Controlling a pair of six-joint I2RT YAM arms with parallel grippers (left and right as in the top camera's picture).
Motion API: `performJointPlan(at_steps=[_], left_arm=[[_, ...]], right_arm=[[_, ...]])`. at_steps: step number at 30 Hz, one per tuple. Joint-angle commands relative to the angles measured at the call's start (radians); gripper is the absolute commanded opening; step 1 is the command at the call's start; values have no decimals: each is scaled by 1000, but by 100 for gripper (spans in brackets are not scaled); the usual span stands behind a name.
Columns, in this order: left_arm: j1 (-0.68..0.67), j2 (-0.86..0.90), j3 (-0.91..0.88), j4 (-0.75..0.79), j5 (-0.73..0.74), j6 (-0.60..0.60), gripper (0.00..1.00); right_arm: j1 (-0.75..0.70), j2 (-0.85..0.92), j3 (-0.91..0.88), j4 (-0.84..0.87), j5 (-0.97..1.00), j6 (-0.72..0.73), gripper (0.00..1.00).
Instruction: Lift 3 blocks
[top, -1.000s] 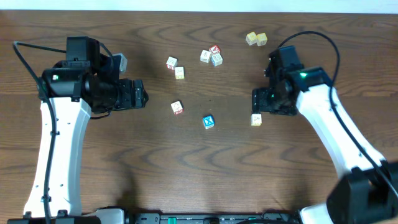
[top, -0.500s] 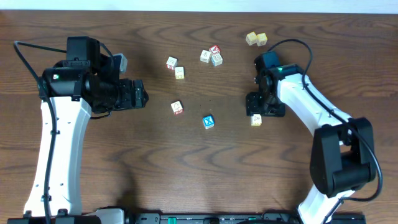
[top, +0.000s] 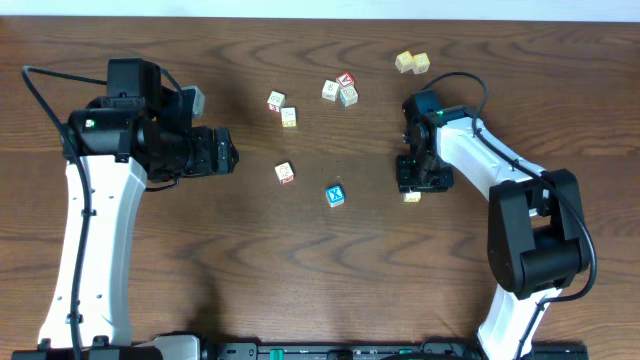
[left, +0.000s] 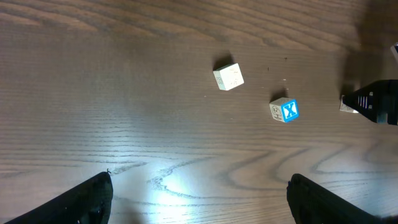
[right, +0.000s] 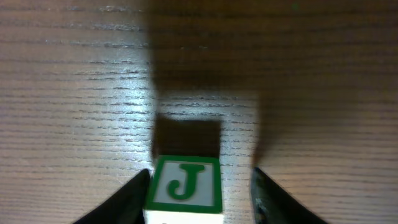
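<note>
Ten blocks lie on the dark wood table. The blue block with a white X sits mid-table. The cream block with red trim lies up and left of it. The cream block with yellow trim shows a green J face in the right wrist view. My right gripper stands low over this block, jaws either side: the left finger touches it and a gap remains at the right finger. My left gripper is wide open, holding nothing, left of the blocks.
A pale yellow pair of cubes lies at the back right. A cluster with a red-topped cube sits at the back middle, and two more cubes lie to its left. The table's far edge runs along the top.
My right gripper has swung left and down over the yellow-trimmed block, and its jaws have narrowed around it. The left arm and the other blocks have not moved.
</note>
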Motion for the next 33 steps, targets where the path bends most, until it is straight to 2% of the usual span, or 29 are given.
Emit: performJointPlan(at_steps=[1, 14, 30, 33], left_arm=[[3, 3, 21, -3, -13, -5, 90], [3, 3, 21, -3, -13, -5, 90], [3, 3, 21, -3, -13, -5, 90], [3, 3, 21, -3, -13, -5, 90]], right_arm=[[12, 4, 13, -3, 5, -26, 40], [-21, 4, 4, 4, 27, -50, 27], [-101, 4, 4, 7, 59, -79, 26], [-100, 4, 5, 9, 47, -82, 29]])
